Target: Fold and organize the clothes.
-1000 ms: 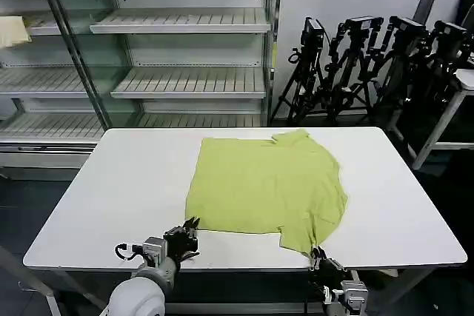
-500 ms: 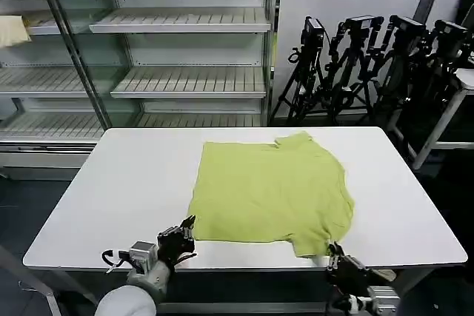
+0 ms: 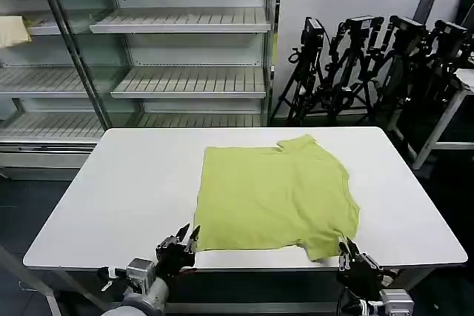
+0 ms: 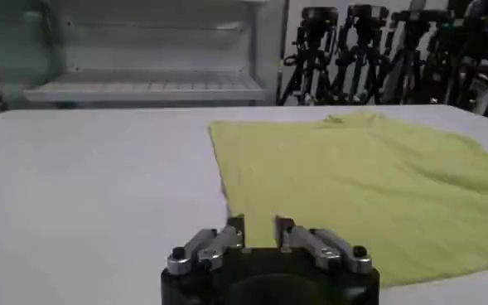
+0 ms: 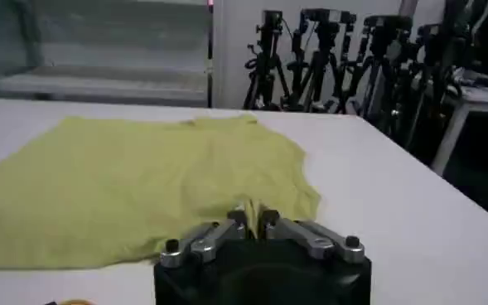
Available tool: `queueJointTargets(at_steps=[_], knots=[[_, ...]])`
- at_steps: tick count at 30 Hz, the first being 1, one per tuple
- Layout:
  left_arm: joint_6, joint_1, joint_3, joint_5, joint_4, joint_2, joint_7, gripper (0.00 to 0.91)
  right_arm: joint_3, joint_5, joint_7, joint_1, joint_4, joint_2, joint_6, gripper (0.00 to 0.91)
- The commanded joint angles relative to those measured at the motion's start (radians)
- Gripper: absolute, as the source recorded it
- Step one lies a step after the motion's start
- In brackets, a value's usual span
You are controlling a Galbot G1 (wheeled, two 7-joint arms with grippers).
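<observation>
Grippers sit lowest and nearest, both at the counter's near edge: the left gripper (image 3: 180, 240) just off the shirt's near-left corner, its jaws a little apart with nothing between them in the left wrist view (image 4: 260, 234), and the right gripper (image 3: 356, 260) at the near-right corner, where the right wrist view (image 5: 255, 222) shows its jaws nearly together with a sliver of fabric at the gap; whether they actually pinch it I cannot tell. The shirt (image 3: 275, 194) lies spread almost flat on the white counter (image 3: 133, 183), from the near edge back towards the middle, collar towards the right, nearer sleeve rumpled near the right gripper. The risk, as I judge it, is an uneven pick-up: if only the right side grips, a lift would drag the thin cloth askew and bunch it. The left jaws could also close on bare counter beside the hem and miss. With the cloth so close to the near edge, a backward tug might slide the shirt off. Beyond the counter stand shelving (image 3: 185, 49) and tripods (image 3: 370, 64).
</observation>
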Motion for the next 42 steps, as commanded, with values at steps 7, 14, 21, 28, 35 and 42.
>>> queueJointTargets(at_steps=[7, 14, 21, 28, 35, 42], knots=[[0.004, 0.024, 0.053, 0.097, 0.029, -0.043, 0.004, 0.907, 0.01, -0.048, -0.007, -0.025, 0.001, 0.001, -0.015, 0.907], [0.005, -0.033, 0.063, 0.136, 0.133, -0.044, -0.017, 0.02, -0.022, -0.052, 0.008, 0.002, -0.063, 0.012, -0.016, 0.363], [0.004, -0.052, 0.072, 0.128, 0.17, -0.052, -0.008, 0.02, -0.049, -0.019, 0.024, 0.0, -0.115, 0.033, -0.015, 0.0], [0.004, -0.058, 0.074, 0.122, 0.189, -0.055, -0.006, 0.02, -0.08, -0.003, 0.018, 0.018, -0.14, 0.04, -0.015, 0.0], [0.004, -0.053, 0.07, 0.107, 0.186, -0.044, -0.003, 0.02, -0.092, 0.034, 0.0, 0.017, -0.143, 0.047, -0.015, 0.0], [0.003, -0.035, 0.063, 0.088, 0.139, -0.043, -0.003, 0.02, -0.077, 0.038, -0.004, -0.003, -0.069, 0.044, -0.01, 0.0]])
